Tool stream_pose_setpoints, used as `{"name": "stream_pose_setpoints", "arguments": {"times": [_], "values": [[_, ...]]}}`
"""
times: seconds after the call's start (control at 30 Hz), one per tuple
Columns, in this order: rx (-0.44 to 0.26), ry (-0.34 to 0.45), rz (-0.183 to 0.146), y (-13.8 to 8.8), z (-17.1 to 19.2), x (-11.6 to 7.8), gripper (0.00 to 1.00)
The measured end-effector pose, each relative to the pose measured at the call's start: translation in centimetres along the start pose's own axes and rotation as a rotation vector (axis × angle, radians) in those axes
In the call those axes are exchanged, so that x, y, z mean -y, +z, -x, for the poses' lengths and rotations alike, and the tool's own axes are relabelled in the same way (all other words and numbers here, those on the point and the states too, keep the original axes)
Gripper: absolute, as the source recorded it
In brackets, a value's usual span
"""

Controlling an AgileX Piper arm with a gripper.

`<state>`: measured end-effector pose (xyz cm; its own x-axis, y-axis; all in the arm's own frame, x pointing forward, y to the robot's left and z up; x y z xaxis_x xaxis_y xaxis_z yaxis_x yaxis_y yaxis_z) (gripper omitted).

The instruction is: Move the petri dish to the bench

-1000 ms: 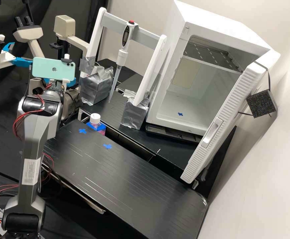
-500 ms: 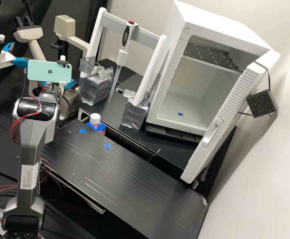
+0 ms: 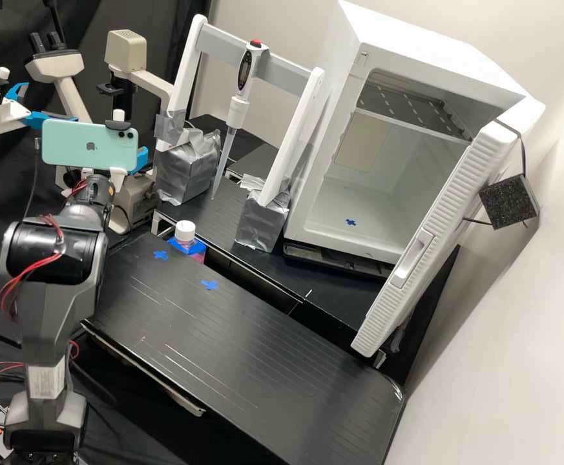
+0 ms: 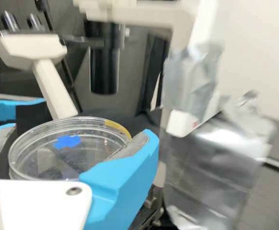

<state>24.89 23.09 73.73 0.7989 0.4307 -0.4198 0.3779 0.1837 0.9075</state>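
Well, a long black bench (image 3: 275,352) runs from far left to near right. Behind it, a big white fridge (image 3: 375,248) has its door open. At far left is a cream microscope (image 3: 126,50). Right of it, a white stand (image 3: 292,139) holds a long dropper (image 3: 235,112). At left, the pincer (image 3: 142,158) is partly behind a green phone (image 3: 78,155), its blue fingers clamped on the round clear dish (image 4: 87,153). A small bottle (image 3: 185,231) sits by the bench's far edge, close to two little blue crosses (image 3: 160,255).
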Motion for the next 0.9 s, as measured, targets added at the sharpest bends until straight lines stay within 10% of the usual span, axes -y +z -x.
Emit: {"name": "stream_pose_setpoints", "arguments": {"times": [0.5, 0.9], "values": [[0.054, 0.149, 0.082, 3.3, 10.4, 1.4, 0.0], [0.286, 0.282, 0.011, 8.9, 15.5, 1.1, 0.0]]}}
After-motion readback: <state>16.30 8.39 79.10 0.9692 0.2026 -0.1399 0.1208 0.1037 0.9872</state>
